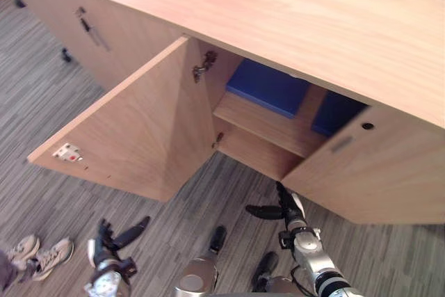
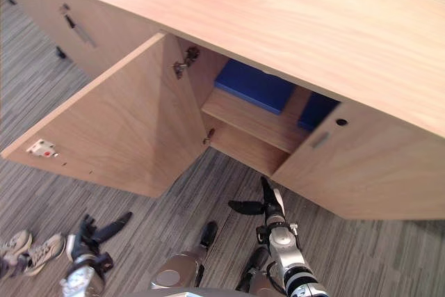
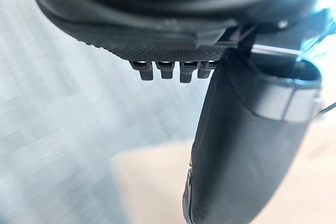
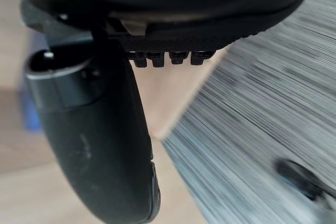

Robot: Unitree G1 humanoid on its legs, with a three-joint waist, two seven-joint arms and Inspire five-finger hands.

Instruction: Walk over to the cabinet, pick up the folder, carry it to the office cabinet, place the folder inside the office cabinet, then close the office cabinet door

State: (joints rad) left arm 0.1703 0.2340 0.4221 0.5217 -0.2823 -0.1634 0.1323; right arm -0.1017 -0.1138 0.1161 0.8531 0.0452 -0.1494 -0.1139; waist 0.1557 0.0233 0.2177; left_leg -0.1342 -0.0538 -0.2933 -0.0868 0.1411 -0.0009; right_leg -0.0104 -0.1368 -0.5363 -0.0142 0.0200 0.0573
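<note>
The folder (image 1: pixel 268 87) sits on the shelf (image 1: pixel 264 124) inside the cabinet (image 1: pixel 313 26). My left hand (image 1: pixel 111 241) and right hand (image 1: pixel 284 208) hang before it, fingers (image 1: pixel 135 229) straight, empty. The door (image 1: pixel 132 130) gapes wide: a glancing push may leave it ajar.

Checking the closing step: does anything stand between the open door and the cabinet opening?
Possibly the right hand, open, held low before the cabinet opening. The blue folder lies back on the shelf inside.
</note>
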